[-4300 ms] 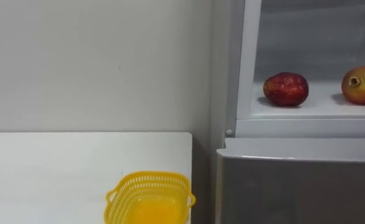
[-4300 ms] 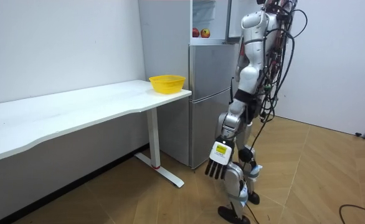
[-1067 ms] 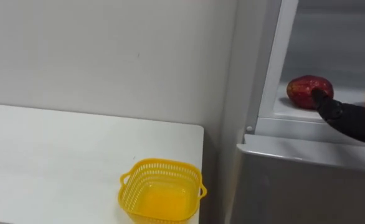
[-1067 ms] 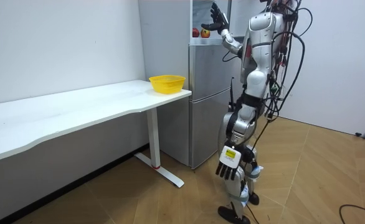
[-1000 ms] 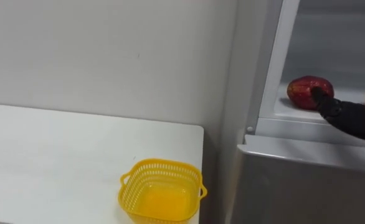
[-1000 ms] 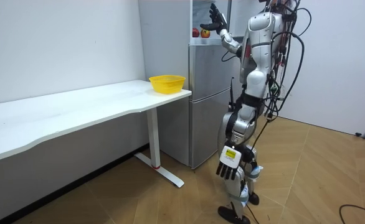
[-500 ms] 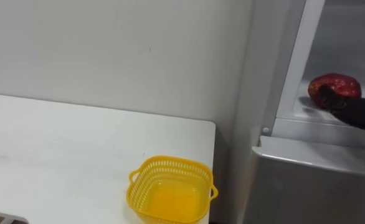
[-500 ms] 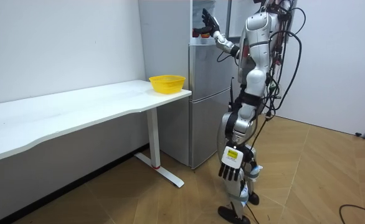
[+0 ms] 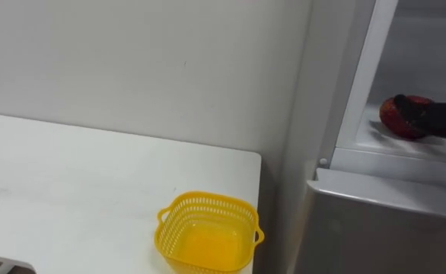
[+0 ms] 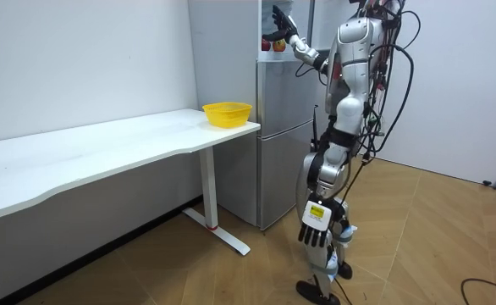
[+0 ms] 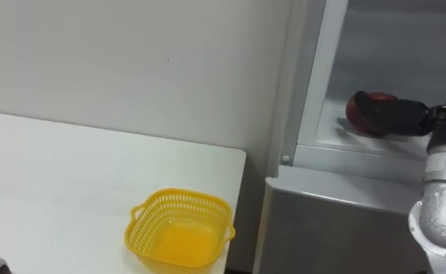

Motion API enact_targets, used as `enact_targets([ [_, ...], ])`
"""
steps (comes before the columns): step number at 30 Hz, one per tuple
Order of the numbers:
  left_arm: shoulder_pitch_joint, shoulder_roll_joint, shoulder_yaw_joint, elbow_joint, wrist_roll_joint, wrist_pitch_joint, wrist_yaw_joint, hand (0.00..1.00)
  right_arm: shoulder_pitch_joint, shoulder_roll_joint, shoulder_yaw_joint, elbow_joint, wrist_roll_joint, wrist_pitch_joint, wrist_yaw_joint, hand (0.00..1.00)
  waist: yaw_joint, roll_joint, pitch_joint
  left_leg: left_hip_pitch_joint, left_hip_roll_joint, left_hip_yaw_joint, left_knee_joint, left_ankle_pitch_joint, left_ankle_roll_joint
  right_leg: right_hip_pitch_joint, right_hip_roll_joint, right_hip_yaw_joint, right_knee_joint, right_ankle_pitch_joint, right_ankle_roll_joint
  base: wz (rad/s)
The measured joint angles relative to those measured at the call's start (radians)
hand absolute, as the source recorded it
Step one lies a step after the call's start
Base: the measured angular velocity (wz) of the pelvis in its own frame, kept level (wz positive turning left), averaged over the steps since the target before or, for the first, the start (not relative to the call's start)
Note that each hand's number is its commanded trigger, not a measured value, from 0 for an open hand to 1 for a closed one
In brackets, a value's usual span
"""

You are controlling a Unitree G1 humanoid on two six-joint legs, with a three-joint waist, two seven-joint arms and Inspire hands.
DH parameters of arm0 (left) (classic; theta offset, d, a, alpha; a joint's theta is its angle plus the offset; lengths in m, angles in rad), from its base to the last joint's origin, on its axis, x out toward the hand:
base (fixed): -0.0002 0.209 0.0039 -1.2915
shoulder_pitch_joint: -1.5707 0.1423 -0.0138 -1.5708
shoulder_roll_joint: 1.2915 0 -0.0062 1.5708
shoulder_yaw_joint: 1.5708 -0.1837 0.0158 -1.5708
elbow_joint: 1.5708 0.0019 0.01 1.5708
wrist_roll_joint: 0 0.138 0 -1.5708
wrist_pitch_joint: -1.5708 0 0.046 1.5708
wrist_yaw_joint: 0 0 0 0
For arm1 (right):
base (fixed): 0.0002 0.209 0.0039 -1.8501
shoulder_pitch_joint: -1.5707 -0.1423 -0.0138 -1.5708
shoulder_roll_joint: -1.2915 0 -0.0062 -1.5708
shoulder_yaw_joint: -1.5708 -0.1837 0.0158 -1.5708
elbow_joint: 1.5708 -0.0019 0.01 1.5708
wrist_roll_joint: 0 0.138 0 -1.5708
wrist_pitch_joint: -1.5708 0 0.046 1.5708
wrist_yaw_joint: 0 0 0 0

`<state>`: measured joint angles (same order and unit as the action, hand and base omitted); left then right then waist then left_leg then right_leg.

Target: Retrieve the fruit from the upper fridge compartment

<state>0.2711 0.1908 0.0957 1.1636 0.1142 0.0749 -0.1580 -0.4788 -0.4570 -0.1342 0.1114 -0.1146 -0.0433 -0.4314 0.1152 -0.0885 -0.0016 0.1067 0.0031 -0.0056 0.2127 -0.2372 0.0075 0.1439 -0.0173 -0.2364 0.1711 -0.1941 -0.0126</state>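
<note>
White wall point(image 9: 132, 61) backs a white bench point(image 9: 71, 175), where a yellow basket point(image 9: 206, 199) sits near the end beside the fridge point(image 9: 375, 221). On the open upper compartment's shelf point(image 9: 383, 152) lies a red fruit point(image 9: 395, 122). The right hand point(image 11: 398, 114) reaches in and lies across it, touching; whether its fingers have closed round it I cannot tell. The left hand point(image 10: 314, 233) hangs by the robot's leg, fingers relaxed.
</note>
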Motion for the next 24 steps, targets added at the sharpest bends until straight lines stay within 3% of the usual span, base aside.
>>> enact_targets([
  [3,0.0,0.003,0.0,-0.009,0.0,0.011,-0.001,0.0,-0.006,0.0,0.0,0.0,0.0,0.023,0.028,0.0,-0.001,-0.005,0.0014,-0.009,0.0,-0.001,0.01,0.0,0.0,-0.002,0.0,-0.003,0.0,0.0,0.0,0.04],
  [16,0.007,0.014,-0.002,-0.04,-0.002,0.029,0.002,0.0,-0.014,-0.009,0.05,0.02,0.0,0.053,0.101,0.0,-0.001,-0.005,0.0036,-0.025,-0.002,-0.017,0.022,0.0,0.0,-0.004,-0.001,-0.015,0.002,0.0,0.0,0.04],
  [24,0.008,0.017,-0.003,-0.048,-0.002,0.029,0.009,0.0,-0.016,-0.042,0.077,0.054,0.002,0.066,0.144,0.0,0.001,0.0,0.0068,-0.026,-0.002,-0.025,0.022,0.0,0.0,-0.005,0.0,-0.015,0.003,0.0,0.0,0.01],
])
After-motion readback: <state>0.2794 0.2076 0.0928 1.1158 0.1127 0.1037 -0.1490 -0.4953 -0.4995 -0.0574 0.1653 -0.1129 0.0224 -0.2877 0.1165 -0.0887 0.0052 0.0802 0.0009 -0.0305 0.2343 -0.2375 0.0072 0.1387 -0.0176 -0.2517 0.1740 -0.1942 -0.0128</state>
